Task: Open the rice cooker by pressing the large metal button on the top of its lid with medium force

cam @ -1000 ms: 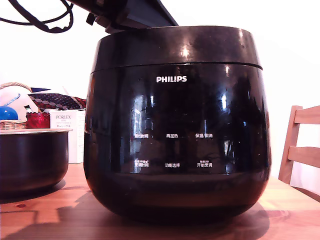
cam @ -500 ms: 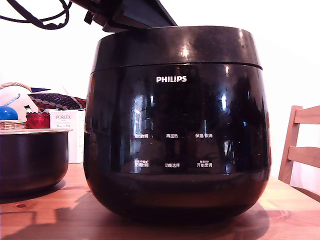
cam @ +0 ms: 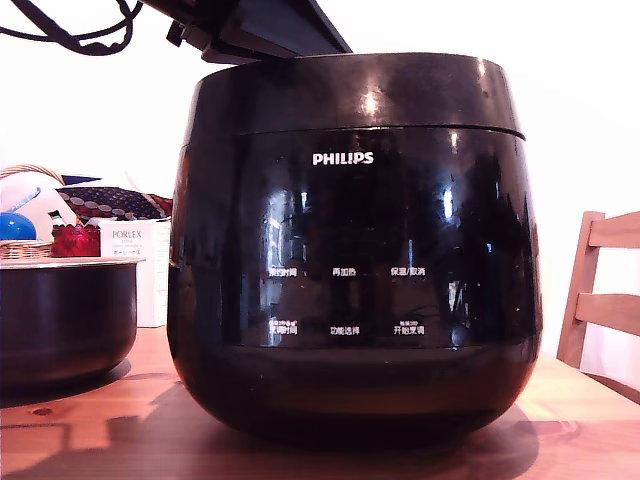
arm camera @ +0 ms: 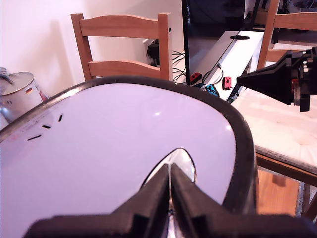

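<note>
The rice cooker (cam: 355, 250) stands on a wooden table (cam: 90, 430), filling the middle of the exterior view, its lid (cam: 350, 92) down and closed along the seam; a dark pot (cam: 62, 320) with a pale rim sits beside it on the exterior view's left, and a wooden chair (cam: 600, 290) shows at the exterior view's right; part of the arm (cam: 250, 28) hangs above the lid's rear; in the wrist view the gripper (arm camera: 169, 186) has its fingers (arm camera: 148, 196) pressed together, tips resting over the metal button (arm camera: 184, 161) on the lid's glossy top.
</note>
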You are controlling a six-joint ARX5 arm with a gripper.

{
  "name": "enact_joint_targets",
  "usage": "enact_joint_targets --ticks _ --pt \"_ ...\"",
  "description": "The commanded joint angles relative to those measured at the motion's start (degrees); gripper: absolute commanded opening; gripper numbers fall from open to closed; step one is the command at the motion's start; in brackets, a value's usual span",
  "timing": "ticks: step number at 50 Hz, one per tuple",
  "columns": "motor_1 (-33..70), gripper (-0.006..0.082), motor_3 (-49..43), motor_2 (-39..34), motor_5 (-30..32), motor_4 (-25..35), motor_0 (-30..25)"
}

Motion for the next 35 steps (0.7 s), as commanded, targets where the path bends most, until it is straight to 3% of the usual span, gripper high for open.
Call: enact_joint_targets --ticks 1,35 --pt "2.7 -0.0024 -4.3 -3.4 0.4 -0.2 0.2" --pt "6.1 -0.0024 -8.0 -3.4 1.8 -1.5 0.1"
